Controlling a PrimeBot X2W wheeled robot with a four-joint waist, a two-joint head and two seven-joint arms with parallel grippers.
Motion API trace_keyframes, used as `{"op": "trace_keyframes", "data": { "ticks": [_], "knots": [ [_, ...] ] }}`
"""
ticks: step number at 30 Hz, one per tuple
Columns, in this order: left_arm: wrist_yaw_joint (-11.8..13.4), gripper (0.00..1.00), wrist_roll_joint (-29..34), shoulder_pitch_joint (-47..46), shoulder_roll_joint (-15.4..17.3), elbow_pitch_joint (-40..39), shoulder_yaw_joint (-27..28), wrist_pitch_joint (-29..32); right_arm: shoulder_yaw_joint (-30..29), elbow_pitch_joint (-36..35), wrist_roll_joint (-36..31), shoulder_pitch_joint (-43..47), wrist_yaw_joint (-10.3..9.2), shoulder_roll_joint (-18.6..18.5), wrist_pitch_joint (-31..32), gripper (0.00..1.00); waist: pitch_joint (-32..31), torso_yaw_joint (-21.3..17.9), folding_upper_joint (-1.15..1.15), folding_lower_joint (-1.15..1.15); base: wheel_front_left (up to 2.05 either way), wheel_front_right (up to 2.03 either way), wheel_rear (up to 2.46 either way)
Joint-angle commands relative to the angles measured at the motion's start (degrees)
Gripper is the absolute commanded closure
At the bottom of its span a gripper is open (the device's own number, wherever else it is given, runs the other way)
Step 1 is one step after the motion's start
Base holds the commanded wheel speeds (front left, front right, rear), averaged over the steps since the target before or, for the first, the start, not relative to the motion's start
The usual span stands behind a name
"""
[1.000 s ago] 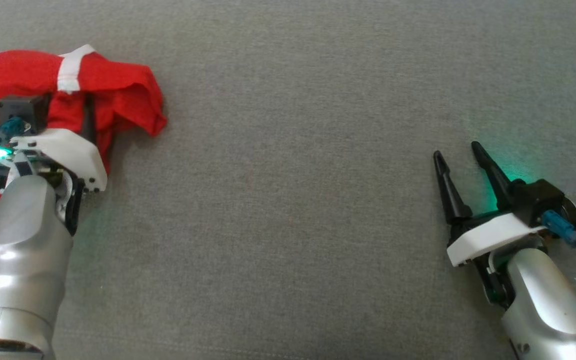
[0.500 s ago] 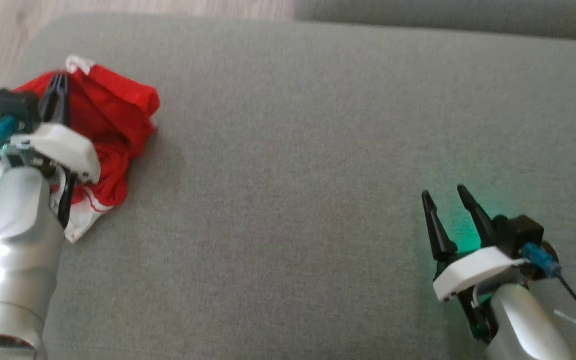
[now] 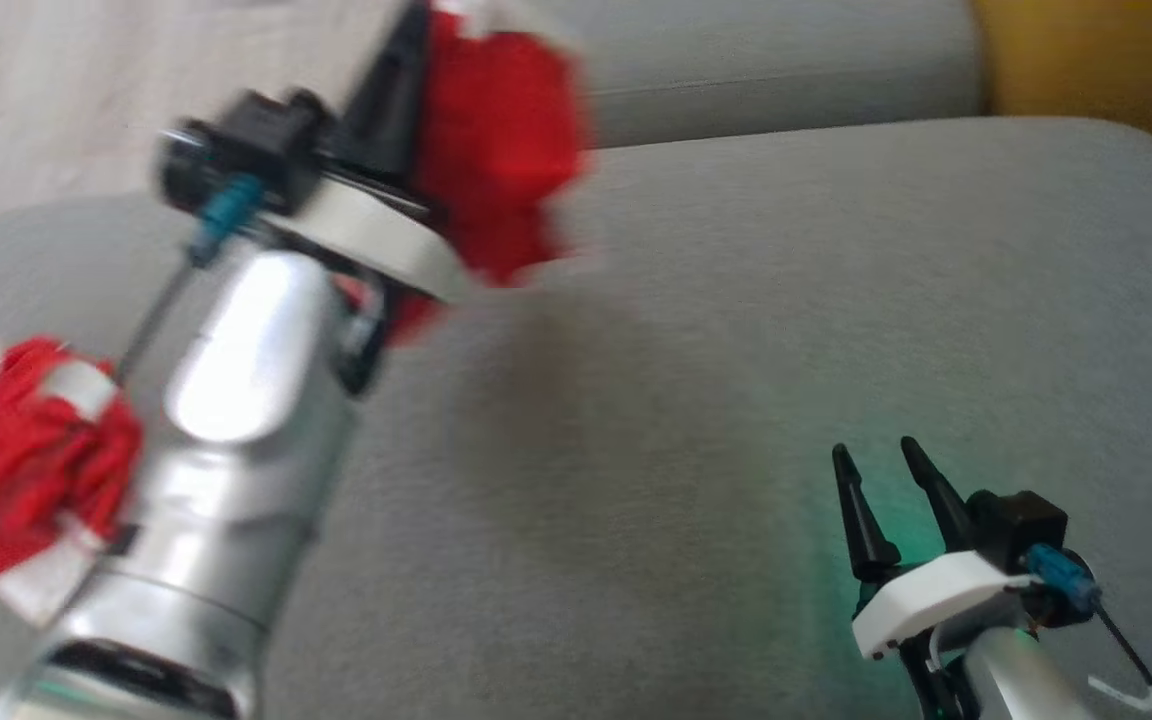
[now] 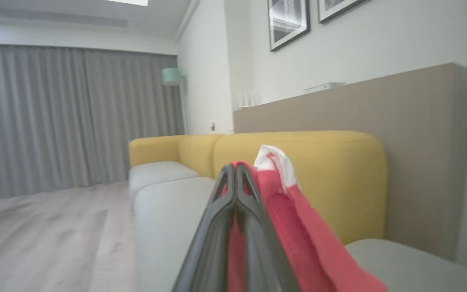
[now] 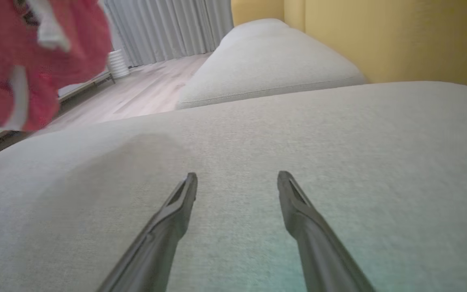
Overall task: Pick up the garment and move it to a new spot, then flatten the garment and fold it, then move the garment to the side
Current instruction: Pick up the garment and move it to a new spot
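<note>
Lifted off the cushion [image 3: 736, 350] since the earlier frame, the garment [image 3: 501, 140] hangs from the left gripper [image 4: 235, 170], its fingers pinched tight on a small fold. That thin hold could slip mid-swing and drop it. The right gripper [image 3: 874, 452], fingers wide and empty, sits low over the cushion, where trailing cloth could snag.

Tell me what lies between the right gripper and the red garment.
Bare grey cushion, in the head view, from the right gripper to the hanging garment.

The garment [image 3: 501, 150] is red cloth, seemingly fine mesh; the sofa cushion [image 3: 696, 400] is matt grey woven fabric; the left forearm [image 3: 236, 400] is glossy silver; the floor [image 4: 47, 227] is pale wood.
</note>
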Motion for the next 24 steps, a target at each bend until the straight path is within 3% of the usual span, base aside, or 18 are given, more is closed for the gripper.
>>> {"op": "trace_keyframes", "data": {
  "ticks": [1,6,7,8,14,19,24],
  "knots": [
    [0.12,1.00,-1.43,-0.52,0.65,-2.69,0.79,-0.59,0.94,-1.76,0.20,-1.16,-0.04,0.18,-0.37,0.00,-0.70,-4.07,0.00,0.01,0.00,0.00,0.00],
    [0.11,1.00,-5.81,4.91,-2.02,-4.12,-1.77,-0.91,1.13,-1.85,0.43,-1.58,-0.04,0.05,-0.37,0.00,0.18,-8.01,0.00,0.01,0.00,0.00,0.00],
    [0.30,0.37,-6.24,6.06,-2.24,-3.58,-1.87,-0.97,1.14,-1.86,0.49,-1.65,-0.04,0.02,-0.37,0.00,0.36,-8.44,0.00,0.01,0.00,0.00,0.00],
    [0.51,0.00,-6.47,7.21,-2.40,-2.89,-2.06,-1.03,1.14,-1.89,0.55,-1.69,-0.04,0.00,-0.37,0.00,0.56,-8.76,0.00,0.01,0.00,0.00,0.00],
    [4.60,0.00,-5.19,16.10,-1.31,-0.90,1.35,-1.22,-0.50,-2.26,0.76,-1.77,-0.04,0.09,-0.37,0.00,0.35,-9.10,0.00,0.01,0.00,0.00,0.00],
    [7.48,0.00,-2.45,26.96,0.42,-6.53,8.27,-1.23,-1.58,-2.75,0.00,-1.50,-0.04,-0.15,-0.37,0.00,-0.28,-7.65,0.00,0.01,0.00,0.00,0.00],
    [8.45,0.00,1.69,37.86,0.14,-13.41,14.48,-1.24,-2.76,-3.42,-0.92,-0.30,-0.04,-0.03,-0.37,0.00,-1.41,-5.80,0.00,0.01,0.00,0.00,0.00]
  ]
}}
